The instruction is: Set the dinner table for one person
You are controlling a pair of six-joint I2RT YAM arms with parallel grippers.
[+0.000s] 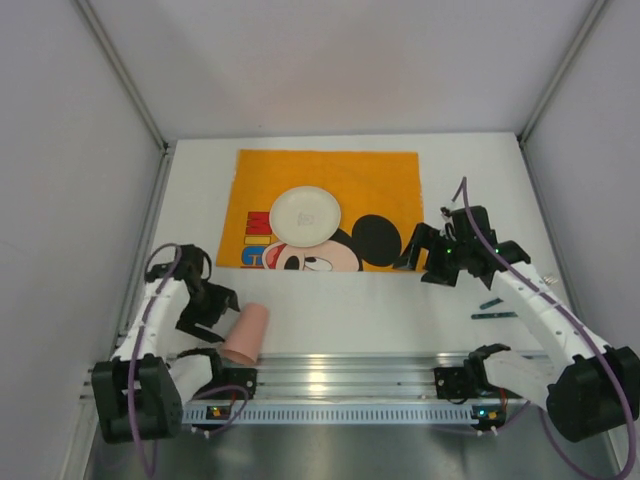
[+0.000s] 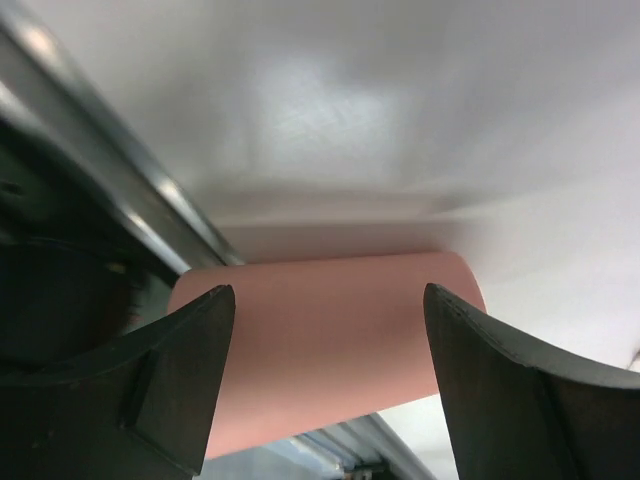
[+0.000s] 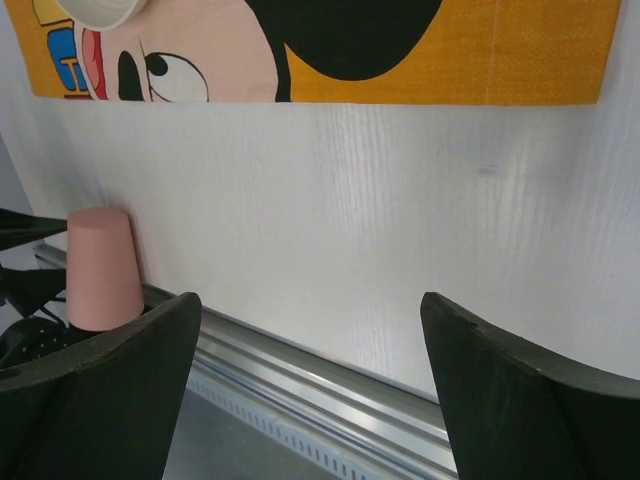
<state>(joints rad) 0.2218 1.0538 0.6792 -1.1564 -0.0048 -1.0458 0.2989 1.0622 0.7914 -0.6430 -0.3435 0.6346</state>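
Note:
A pink cup (image 1: 246, 335) lies on its side on the white dinner table (image 1: 350, 310), against the silver front rail. My left gripper (image 1: 213, 311) is open just left of it. In the left wrist view the cup (image 2: 320, 340) fills the gap between the spread fingers (image 2: 190, 380), and no grip shows. My right gripper (image 1: 420, 262) hangs open and empty over the table by the placemat's lower right corner. A white plate (image 1: 305, 215) rests on the orange cartoon-mouse placemat (image 1: 390, 180). From the right wrist view the cup (image 3: 100, 270) shows far left, beyond the open right gripper (image 3: 310, 300).
Two small dark utensils (image 1: 494, 309) lie on the table at the right, beside the right arm. The silver rail (image 1: 340, 370) runs along the near edge. White walls close in the left, right and back sides.

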